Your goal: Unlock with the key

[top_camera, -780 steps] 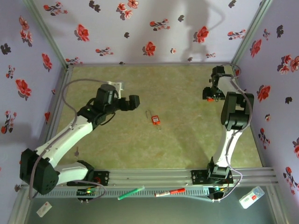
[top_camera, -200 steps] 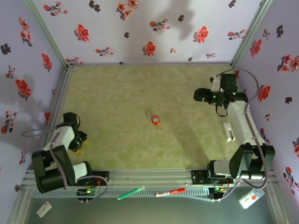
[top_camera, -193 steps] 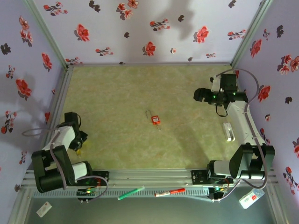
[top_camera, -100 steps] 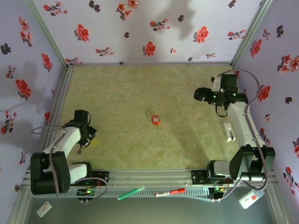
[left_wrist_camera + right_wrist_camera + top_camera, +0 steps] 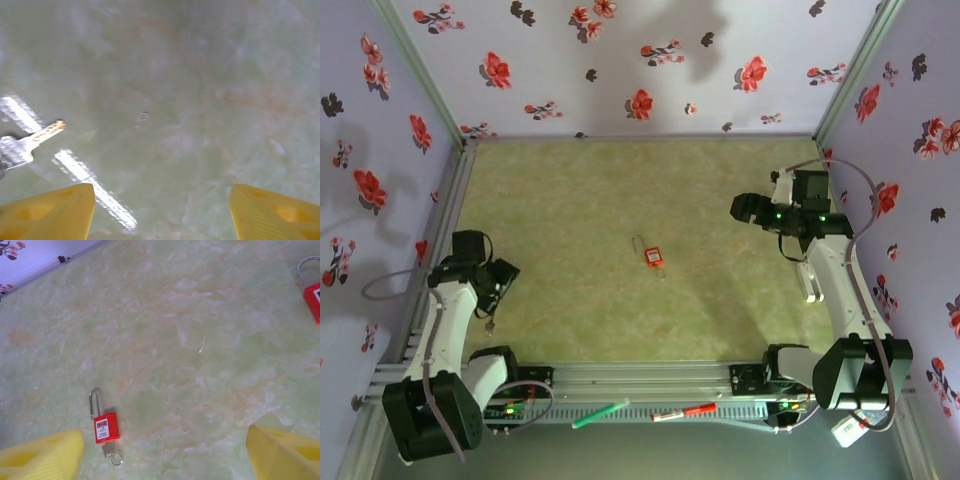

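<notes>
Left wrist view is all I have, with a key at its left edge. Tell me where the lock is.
Observer: The red padlock lies flat in the middle of the table, well to the right of the left gripper.
Operator: Place the key against that gripper.
Observer: From above, the key lies just on the near side of it, close to the table's left edge.
Operator: Report the right arm.
Observer: The right gripper hangs open over the table's right side, holding nothing.
</notes>
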Tool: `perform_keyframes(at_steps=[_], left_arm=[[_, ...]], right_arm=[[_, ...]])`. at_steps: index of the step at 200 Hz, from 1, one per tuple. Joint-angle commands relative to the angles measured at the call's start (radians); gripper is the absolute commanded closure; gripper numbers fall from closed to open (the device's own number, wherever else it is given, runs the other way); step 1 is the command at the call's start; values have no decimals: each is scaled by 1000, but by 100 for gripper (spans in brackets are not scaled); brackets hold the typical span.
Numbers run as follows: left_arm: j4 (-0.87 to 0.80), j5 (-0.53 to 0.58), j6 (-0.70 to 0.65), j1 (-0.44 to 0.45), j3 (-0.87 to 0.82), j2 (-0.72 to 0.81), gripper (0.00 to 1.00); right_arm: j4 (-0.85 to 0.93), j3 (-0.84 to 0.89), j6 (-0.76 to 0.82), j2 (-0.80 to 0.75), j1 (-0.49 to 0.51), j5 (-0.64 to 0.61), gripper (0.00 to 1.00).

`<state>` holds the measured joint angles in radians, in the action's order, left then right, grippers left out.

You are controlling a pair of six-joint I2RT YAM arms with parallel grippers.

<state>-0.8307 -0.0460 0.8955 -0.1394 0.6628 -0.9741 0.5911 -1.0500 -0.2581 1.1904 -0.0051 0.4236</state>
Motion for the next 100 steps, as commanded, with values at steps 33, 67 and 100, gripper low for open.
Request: perform_keyframes(at_steps=[33, 67, 100], left_arm=[[-204, 27, -85, -52, 67, -88, 16], [-177, 123, -6, -59, 39, -164, 8], [-29, 112, 54, -81, -75, -268, 8]], right_arm=[[-59, 29, -75, -44, 28, 74, 13], [-119, 60, -112, -51, 54, 93, 12], [-94, 43, -83, -18, 59, 106, 12]])
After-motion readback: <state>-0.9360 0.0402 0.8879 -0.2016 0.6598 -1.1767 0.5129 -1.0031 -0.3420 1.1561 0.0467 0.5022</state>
